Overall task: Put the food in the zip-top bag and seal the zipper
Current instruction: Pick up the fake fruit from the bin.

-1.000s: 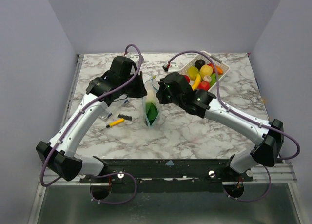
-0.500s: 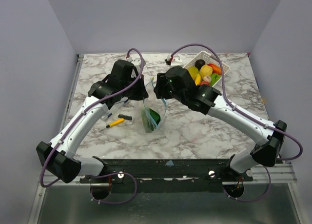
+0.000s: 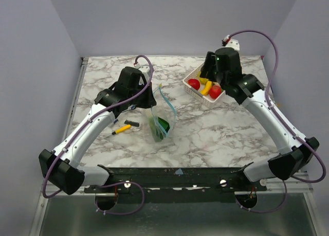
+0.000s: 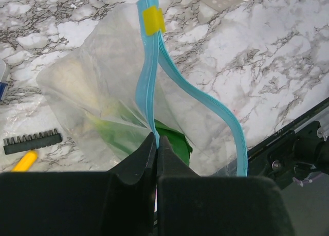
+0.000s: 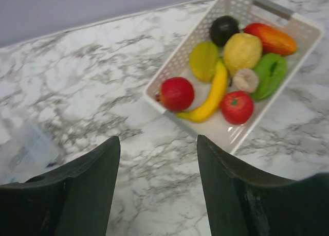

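Note:
The clear zip-top bag [image 3: 160, 122] stands mid-table with a green food piece [image 4: 174, 142] inside. Its light blue zipper [image 4: 148, 87] gapes apart, a yellow slider [image 4: 153, 20] at the far end. My left gripper [image 4: 156, 138] is shut on one zipper strip partway along it. My right gripper [image 5: 157, 138] hangs open and empty above the table, just short of the white basket [image 5: 175, 71]. In the basket lie a red apple [image 5: 176, 93], banana [image 5: 213, 94], tomato [image 5: 237, 107], lemon [image 5: 242, 51] and several other food pieces.
A yellow-and-black tool [image 3: 122, 128] and a black bit strip [image 4: 32, 141] lie left of the bag. A small clear packet [image 5: 25, 151] lies at the left edge of the right wrist view. The basket sits at the back right near the wall.
My right gripper has let go at the bag's mouth, opened, and swung back right to above the basket. The bag's mouth now sags open, still held by the left gripper.

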`<state>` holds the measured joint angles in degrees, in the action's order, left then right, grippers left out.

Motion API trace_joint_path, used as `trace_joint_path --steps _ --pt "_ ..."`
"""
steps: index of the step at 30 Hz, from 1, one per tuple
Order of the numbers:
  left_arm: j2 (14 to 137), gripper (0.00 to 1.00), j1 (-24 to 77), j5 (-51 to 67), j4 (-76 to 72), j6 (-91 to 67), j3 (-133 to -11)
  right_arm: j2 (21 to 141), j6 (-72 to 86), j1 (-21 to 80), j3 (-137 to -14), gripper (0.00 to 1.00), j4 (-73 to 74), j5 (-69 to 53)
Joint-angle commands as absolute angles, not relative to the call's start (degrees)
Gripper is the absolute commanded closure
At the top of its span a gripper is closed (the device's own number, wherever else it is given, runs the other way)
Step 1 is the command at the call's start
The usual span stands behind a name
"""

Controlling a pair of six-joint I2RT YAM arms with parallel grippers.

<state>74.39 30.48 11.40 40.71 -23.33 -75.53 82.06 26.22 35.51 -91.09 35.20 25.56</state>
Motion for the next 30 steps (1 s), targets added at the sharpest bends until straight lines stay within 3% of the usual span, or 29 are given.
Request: trace_joint_path --steps 1,10,17,30 --pt "72.03 1.0 30.5 11.99 38.06 -22.5 -74.27 84.8 26.1 24.94 -88.26 0.35 32.84 18.32" --pt "72.33 1.0 30.5 15.69 36.89 -23.37 -73.13 103.18 22.93 14.74 -94.6 0.31 28.31 21.78" --pt "73.4 1.0 30.5 17.37 36.74 -23.64 -73.12 117.86 21.06 13.42 -106.0 0.17 30.98 26.77" --pt "74.28 1.0 30.42 18.78 36.63 -23.64 -73.21 127.26 15.94 12.17 -110.65 0.15 26.1 31.0"
